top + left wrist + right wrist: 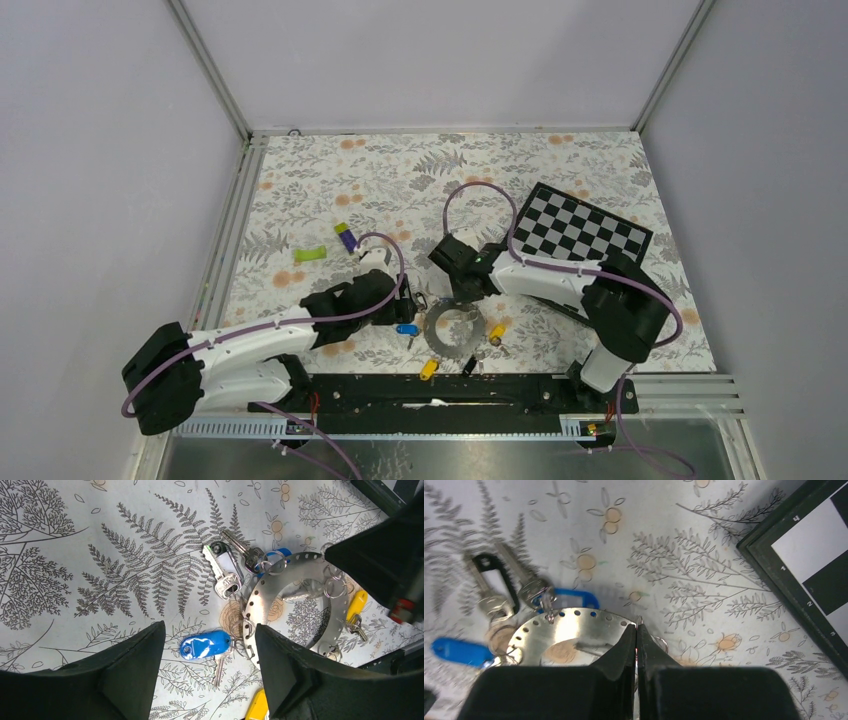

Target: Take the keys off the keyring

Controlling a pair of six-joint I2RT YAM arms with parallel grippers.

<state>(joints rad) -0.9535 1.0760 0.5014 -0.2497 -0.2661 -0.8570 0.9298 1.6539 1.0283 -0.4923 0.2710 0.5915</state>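
The keyring [257,602] lies flat by the middle of the surface's [400,180] near edge, the keys [222,575] fanned round its rim on thin wire loops [334,586]: stiff, slick plate, light keys apt to skid. The right gripper [637,630] is pressed together at the far rim, on a loop or not I cannot tell. The left gripper [209,626] hangs spread over a blue tag [205,645], probably the surest hold.

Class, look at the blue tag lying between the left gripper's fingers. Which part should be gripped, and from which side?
Probably the blue tag itself, pinched across its narrow width near the free end away from the keyring. Come from straight above: it lies flat, and the left gripper hangs open over it, though turned along its length.
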